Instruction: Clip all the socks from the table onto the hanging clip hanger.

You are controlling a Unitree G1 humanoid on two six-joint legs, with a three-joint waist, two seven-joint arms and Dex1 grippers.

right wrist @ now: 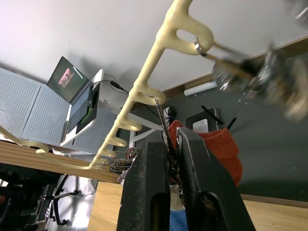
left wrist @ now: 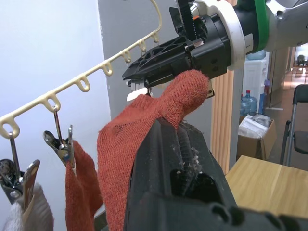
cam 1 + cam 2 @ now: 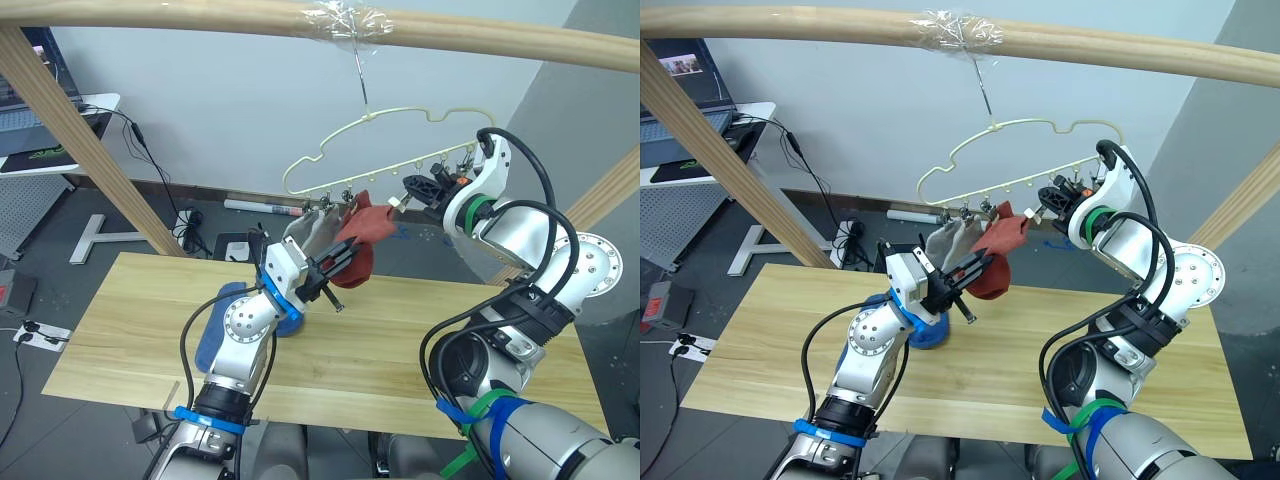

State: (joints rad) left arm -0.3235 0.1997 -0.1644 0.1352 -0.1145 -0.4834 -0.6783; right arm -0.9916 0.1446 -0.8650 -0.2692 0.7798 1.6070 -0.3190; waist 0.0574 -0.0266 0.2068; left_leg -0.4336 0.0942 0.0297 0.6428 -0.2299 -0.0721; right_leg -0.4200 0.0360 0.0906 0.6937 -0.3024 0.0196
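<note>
Left gripper [image 3: 343, 257] closed on a red sock [image 3: 366, 238], lifting its cuff up toward the right gripper [image 3: 408, 192]. Right gripper pinched nearly shut around a clip [image 1: 166, 139] on the hanger [image 3: 400, 165], apparently squeezing it open. Cuff bunched just under the right fingers, touching or nearly touching them in the left wrist view; cannot tell whether the fabric is already between the clip's jaws.

Best handled by easing the cuff edge up into the opened clip, keeping a single fold rather than the whole bunch. Right squeeze to be held until fabric sits deep, then released before the left lets go. Hanger hangs free from a pole [image 3: 200, 22] on a thin hook, so pushes likely to swing it; steady, small moves advisable.

Beside it, two grey socks [image 3: 312, 232] and another red one [image 2: 79, 192] clipped already. Blue sock [image 3: 218, 325] lying on the table [image 3: 120, 330] beneath the left arm, not yet hung.
</note>
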